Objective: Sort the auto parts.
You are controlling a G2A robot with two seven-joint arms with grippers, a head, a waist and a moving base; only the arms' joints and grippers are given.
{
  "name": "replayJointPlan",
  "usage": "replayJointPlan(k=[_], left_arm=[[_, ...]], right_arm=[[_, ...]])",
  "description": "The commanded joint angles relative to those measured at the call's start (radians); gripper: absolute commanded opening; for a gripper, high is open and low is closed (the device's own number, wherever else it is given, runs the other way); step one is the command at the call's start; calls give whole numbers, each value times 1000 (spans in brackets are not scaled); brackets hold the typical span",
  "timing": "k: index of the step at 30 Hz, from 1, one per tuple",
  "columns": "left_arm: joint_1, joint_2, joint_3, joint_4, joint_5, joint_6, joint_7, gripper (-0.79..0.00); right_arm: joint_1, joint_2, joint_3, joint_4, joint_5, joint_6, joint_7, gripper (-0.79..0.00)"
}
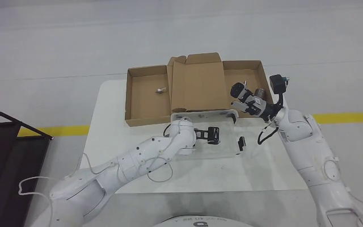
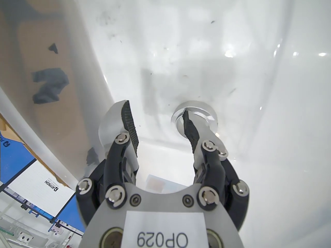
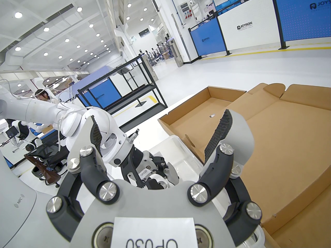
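Two grippers are at work, and we read the table from left to right. Well to the left of the left gripper (image 2: 155, 109), and beyond it, the left compartment (image 1: 144, 102) of the cardboard box (image 1: 195, 79) holds one small metal part (image 1: 160, 89) on its floor. The left gripper is down inside the clear bin (image 2: 186, 32), which stands just in front of the box. Its jaws stand about half open and grip nothing. A silver ring (image 2: 200, 105) lies on the bin floor at the tip of one finger (image 2: 187, 127), which is either poked into the bore or resting against the rim (we cannot tell which). Bare bin floor separates the other finger from the ring.

We judge the step in hand to be picking this ring out of the bin. The next move calls for getting the ring squarely between both pads and closing on it. The gripper would then lift clear of the bin wall and carry the ring to a compartment; which one it belongs in we cannot say.

Further right, the right gripper (image 3: 159, 114) hangs above the front of the right compartment (image 1: 249, 71), jaws spread wide and empty.

The finger covers the ring's near side. A small dark object (image 1: 241, 143) just right of the left gripper is too small to identify, and the right arm hides part of the right compartment's floor.
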Motion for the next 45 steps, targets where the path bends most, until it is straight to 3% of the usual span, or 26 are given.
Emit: replayJointPlan(k=[1, 12, 18, 22, 29, 45], left_arm=[[3, -1, -6, 6, -2, -1, 0, -323], [14, -4, -34, 19, -16, -23, -4, -379], [22, 2, -59, -32, -11, -22, -21, -345], [33, 10, -76, -53, 3, -25, -35, -385], [47, 11, -86, -24, 8, -40, -28, -394], [36, -18, -73, 70, -21, -63, 3, -434]], right_arm=[[0, 0, 0, 0, 0, 0, 0, 0], [0, 0, 0, 0, 0, 0, 0, 0], [0, 0, 0, 0, 0, 0, 0, 0], [0, 0, 0, 0, 0, 0, 0, 0], [0, 0, 0, 0, 0, 0, 0, 0], [0, 0, 0, 0, 0, 0, 0, 0]])
